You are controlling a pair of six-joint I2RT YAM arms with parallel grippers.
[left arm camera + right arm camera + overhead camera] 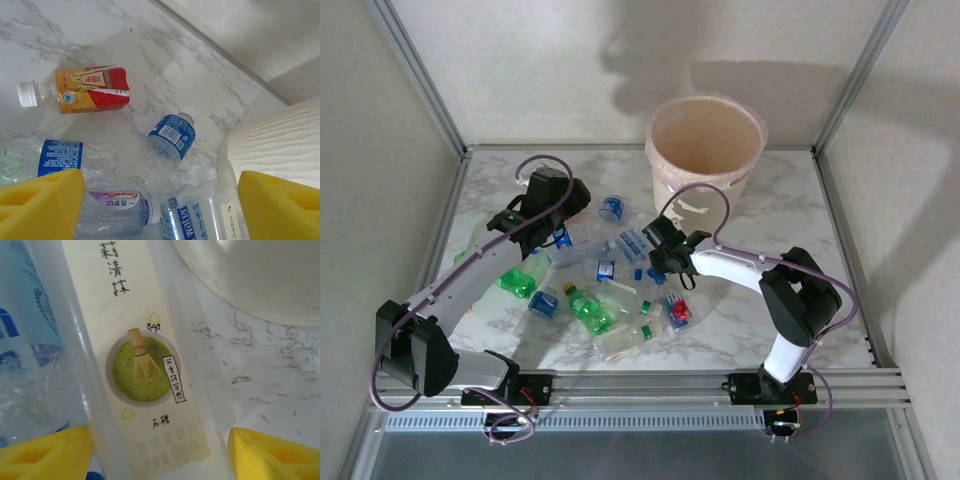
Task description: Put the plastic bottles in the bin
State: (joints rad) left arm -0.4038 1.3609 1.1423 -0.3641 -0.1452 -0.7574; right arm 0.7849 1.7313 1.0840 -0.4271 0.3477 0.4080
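Green plastic is lying nearest you on the marble tabletop [800, 220]: a crushed green bottle [590, 310] is resting at the near side of the heap, and a second green bottle [517, 282] is sitting to its left, beside the left arm. Around them about a dozen plastic bottles are lying scattered, all of them on the marble.

Your right tool [160, 455] is hanging over the right side of the heap with its yellow pads spread wide. It is straddling a clear bottle with a matcha-tea label [145, 365]. The pads are sitting just beside the bottle's walls, and the wrist view is not telling you whether they are pressing yet.

Farther out, your left tool [160, 210] is hovering wide open and holding nothing. It is looking down on a blue-labelled water bottle [172, 132] and, beyond that, a red-and-orange labelled bottle [92, 89].

Farthest off, the bin [705, 100] is standing at the back of the tabletop, just past the heap, and no bottle is showing inside it from above. You are judging this rightly as the very start: practically the whole heap is waiting, and the matcha bottle is looking like the first to go.
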